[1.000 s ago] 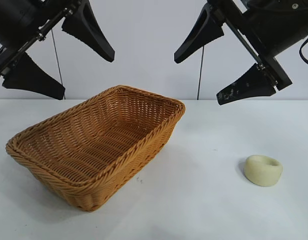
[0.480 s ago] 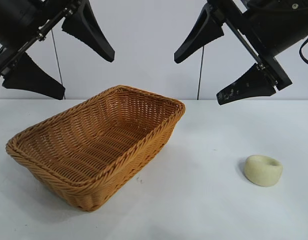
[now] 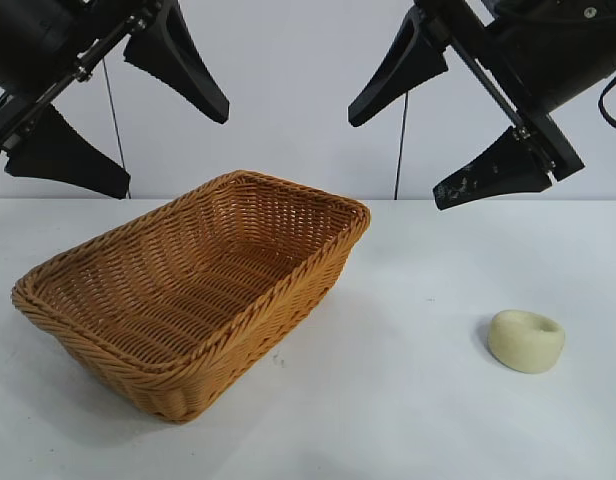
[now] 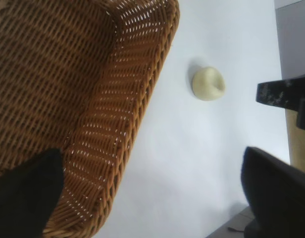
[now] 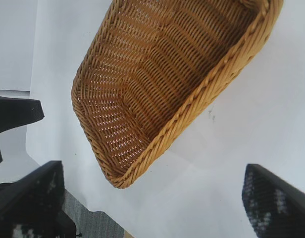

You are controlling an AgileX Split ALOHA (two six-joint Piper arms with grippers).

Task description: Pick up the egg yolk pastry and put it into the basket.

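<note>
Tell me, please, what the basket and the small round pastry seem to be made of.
The basket: woven wicker or rattan, orange-tan, slightly glossy; interlaced strands and a braided rim show. The egg yolk pastry: pale cream-yellow, matte and smooth with a dimpled top; it looks like dough or a moulded imitation, which one cannot be told.

The wicker basket is sitting on the white tabletop, with the pale egg yolk pastry lying near its rim but apart from it. The left gripper's dark fingers are standing wide apart, one overlapping the basket's corner.

Matte black arms, tapered black fingers, white scuffs on right end effector.
</note>
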